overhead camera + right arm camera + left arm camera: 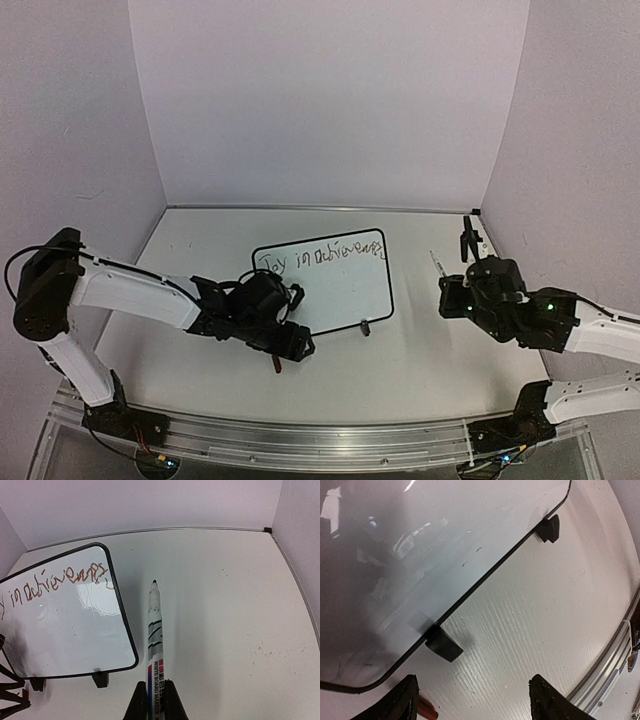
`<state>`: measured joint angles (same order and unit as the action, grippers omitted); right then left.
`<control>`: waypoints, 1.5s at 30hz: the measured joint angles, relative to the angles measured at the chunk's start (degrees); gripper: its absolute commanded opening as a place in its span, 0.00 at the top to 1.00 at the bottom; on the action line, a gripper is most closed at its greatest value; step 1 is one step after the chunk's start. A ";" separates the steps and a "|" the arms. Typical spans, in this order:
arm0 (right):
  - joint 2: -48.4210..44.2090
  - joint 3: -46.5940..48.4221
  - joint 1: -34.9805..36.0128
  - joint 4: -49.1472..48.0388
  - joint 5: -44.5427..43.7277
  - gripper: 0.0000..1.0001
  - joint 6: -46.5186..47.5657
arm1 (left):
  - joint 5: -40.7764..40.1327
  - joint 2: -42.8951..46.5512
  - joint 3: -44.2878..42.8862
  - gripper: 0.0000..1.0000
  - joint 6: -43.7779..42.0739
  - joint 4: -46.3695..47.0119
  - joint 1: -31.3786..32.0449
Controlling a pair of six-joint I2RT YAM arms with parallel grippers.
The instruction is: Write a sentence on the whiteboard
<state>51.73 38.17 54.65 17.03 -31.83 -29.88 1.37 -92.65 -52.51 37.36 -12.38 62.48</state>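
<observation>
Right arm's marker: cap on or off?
Off. The marker, held in the right gripper with jaws shut on it, ends in a bare dark nib; no cap covers the tip.

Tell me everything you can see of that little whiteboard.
The whiteboard is a small glossy white rectangle with a thin black frame, rounded corners and two black clip feet on its near edge. It rests on the table, slightly askew. One scrawled line runs along its far edge; the rest is blank. The left claw stands open by its near corner, not gripping it.
</observation>
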 measured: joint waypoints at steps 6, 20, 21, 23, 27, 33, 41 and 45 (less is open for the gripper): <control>-2.55 0.00 0.07 0.18 0.42 1.00 0.63 | -2.12 10.16 -1.45 0.16 -1.60 -10.47 -0.02; 6.78 5.25 8.32 -3.20 0.82 1.00 4.71 | 1.05 19.47 -10.09 0.13 -14.39 -25.15 -18.81; 7.81 5.58 8.78 -4.15 1.39 1.00 5.17 | 2.39 19.50 -10.39 0.13 -15.62 -25.04 -20.39; 9.96 6.05 9.34 -5.91 3.02 1.00 6.10 | 5.51 19.51 -10.47 0.13 -17.98 -24.64 -23.58; 15.94 7.75 9.68 -9.52 7.95 1.00 7.80 | 13.75 19.32 -10.38 0.15 -21.38 -21.45 -30.25; 27.20 12.24 9.68 -15.63 16.79 1.00 10.21 | 24.76 15.21 -9.99 0.24 -23.68 -14.50 -36.40; 39.30 18.28 9.95 -22.03 25.98 1.00 12.58 | 31.90 7.59 -9.99 0.29 -27.55 -12.62 -36.65; 43.23 20.80 10.24 -24.03 28.89 1.00 13.49 | 32.93 6.36 -9.99 0.37 -28.74 -12.57 -36.65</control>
<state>94.96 58.97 64.90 -7.00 -2.94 -16.39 34.30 -86.29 -62.50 8.62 -24.94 25.82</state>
